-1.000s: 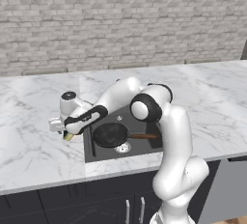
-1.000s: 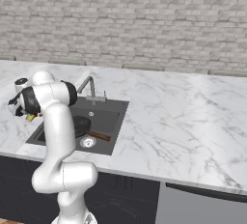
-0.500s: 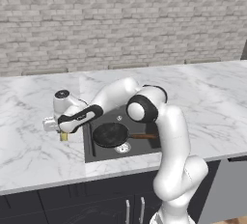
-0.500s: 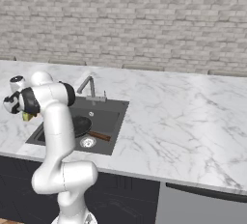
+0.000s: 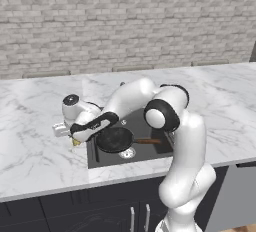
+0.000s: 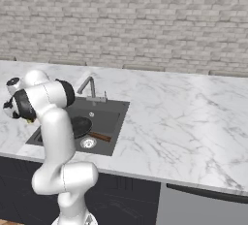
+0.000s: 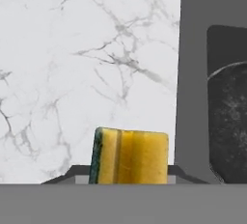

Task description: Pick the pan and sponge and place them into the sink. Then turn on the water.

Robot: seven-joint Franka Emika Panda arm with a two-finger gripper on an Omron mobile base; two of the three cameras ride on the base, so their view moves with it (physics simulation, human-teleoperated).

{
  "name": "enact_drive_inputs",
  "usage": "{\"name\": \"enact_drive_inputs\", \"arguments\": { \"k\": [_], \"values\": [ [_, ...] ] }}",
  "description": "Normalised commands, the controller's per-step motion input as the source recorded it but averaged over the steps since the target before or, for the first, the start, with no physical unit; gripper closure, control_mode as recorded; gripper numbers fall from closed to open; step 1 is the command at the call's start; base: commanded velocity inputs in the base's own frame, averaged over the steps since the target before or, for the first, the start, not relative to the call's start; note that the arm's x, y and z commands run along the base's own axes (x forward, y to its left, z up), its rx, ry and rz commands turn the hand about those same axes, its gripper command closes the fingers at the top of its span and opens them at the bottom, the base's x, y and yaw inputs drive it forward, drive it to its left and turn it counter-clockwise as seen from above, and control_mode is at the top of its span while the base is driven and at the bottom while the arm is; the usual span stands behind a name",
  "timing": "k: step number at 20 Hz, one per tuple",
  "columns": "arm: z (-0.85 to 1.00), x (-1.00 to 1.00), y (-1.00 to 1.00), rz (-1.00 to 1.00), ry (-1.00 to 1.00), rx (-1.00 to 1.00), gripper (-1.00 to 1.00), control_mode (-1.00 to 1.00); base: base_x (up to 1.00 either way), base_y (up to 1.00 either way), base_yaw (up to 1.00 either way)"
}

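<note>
Left base view: at the left of the scene, the robot's tool (image 5: 75,139) hangs over the white marble worktop (image 5: 35,151), just beside the left rim of the sink (image 5: 100,158), with a scrap of yellow, the sponge (image 5: 76,142), showing beneath the hand. Hand view: the sponge (image 7: 129,156) sits low in the frame, yellow body toward the camera and its dark green scouring face along the left edge, clenched in the tool and held above the veined marble; the fingertips themselves are hidden behind it. To the right in that view runs the grey sink wall (image 7: 190,97), and beyond it the curved edge of the black pan (image 7: 231,121). Back in the left base view, the pan (image 5: 114,139) lies inside the dark basin, its reddish-brown handle pointing right, with the round silver drain (image 5: 127,152) just in front of it. Right base view: the faucet (image 6: 91,88) stands at the far rim of the sink (image 6: 114,136), behind the pan (image 6: 80,126), while marble stretches away to the right.
</note>
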Motion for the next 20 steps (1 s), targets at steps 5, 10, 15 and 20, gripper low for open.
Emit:
{"name": "enact_drive_inputs", "arguments": {
  "k": [5,10,15,20],
  "values": [
    [0.34,-0.58,-0.91,0.0,-0.18,0.01,1.0,-1.0,0.0,0.0,0.0],
    [0.61,-0.19,-0.86,0.01,-0.15,0.0,1.0,-1.0,0.0,0.0,0.0],
    [0.38,0.05,-0.57,0.01,-0.01,0.03,1.0,-1.0,0.0,0.0,0.0],
    [0.12,0.23,-0.47,0.0,0.06,0.11,1.0,-1.0,0.0,0.0,0.0]
  ]
}}
